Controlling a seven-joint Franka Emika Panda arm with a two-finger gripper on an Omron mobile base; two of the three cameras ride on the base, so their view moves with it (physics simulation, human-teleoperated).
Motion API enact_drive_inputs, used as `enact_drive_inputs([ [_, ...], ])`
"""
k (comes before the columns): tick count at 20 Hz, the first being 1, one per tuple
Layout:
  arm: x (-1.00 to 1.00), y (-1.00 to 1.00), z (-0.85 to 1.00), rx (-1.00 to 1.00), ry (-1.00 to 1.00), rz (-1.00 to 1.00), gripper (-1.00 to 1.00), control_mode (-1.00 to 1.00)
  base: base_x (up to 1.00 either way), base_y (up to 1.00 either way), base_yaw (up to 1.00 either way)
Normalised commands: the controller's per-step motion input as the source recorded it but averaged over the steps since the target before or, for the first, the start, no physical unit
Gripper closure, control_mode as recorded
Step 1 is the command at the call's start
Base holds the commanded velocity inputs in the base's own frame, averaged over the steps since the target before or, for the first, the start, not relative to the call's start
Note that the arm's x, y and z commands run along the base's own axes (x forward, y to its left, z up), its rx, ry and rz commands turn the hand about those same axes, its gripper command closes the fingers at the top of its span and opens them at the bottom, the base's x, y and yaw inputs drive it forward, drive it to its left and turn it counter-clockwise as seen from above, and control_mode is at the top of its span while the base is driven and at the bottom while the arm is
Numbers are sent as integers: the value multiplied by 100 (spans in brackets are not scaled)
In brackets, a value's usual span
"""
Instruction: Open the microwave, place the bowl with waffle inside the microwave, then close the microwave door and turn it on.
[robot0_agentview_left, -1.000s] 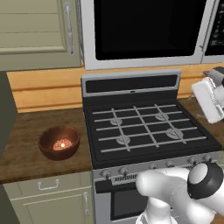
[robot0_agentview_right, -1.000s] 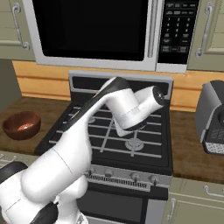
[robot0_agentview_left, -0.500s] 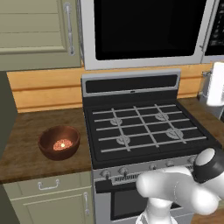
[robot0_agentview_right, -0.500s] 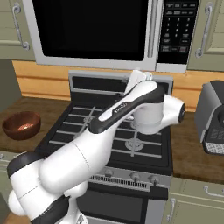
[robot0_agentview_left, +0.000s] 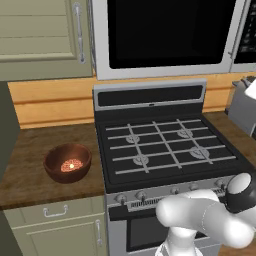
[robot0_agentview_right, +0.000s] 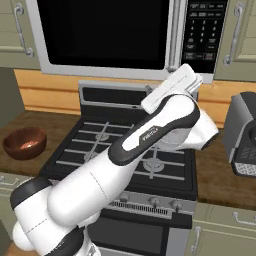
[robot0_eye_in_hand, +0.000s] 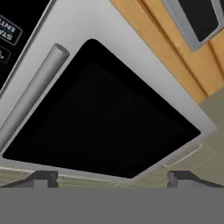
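The microwave (robot0_agentview_left: 165, 35) hangs above the stove with the microwave door (robot0_agentview_right: 105, 35) shut, its bar handle (robot0_agentview_right: 173, 35) just left of the dark button panel (robot0_agentview_right: 202, 32). The reddish-brown bowl (robot0_agentview_left: 54, 169) sits on the wooden counter left of the stove, and the waffle (robot0_agentview_left: 71, 165) lies inside it. From the right base view the bowl (robot0_agentview_right: 24, 142) is at the far left. My gripper (robot0_eye_in_hand: 113, 179) is open and empty, raised below the microwave and looking up at the door glass (robot0_eye_in_hand: 105, 127) and handle (robot0_eye_in_hand: 33, 94). My white hand (robot0_agentview_right: 172, 87) is under the door's lower right corner.
A black gas stove (robot0_agentview_left: 170, 150) with grates lies below the arm. A grey coffee machine (robot0_agentview_right: 245, 135) stands on the counter to the right. Beige cabinet doors (robot0_agentview_left: 40, 35) flank the microwave, and a wooden backsplash (robot0_agentview_left: 55, 102) runs behind the counter.
The arm has swung up and to the right, lifting the hand from over the stove burners toward the microwave's lower right corner. The gripper stays open; the bowl has not moved.
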Motion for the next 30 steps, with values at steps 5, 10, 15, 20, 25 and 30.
enact_drive_inputs([
  [5,59,0,33,12,14,-19,-100,-100,0,0,0],
  [10,55,-15,0,9,19,0,-100,-100,0,0,0],
  [15,37,-48,2,23,9,0,-100,-100,0,0,0],
  [20,30,-27,1,17,4,0,-100,-100,0,0,0],
  [25,25,0,0,5,1,0,-100,-100,0,0,0],
  [30,19,5,0,0,0,0,-100,-100,0,0,0],
])
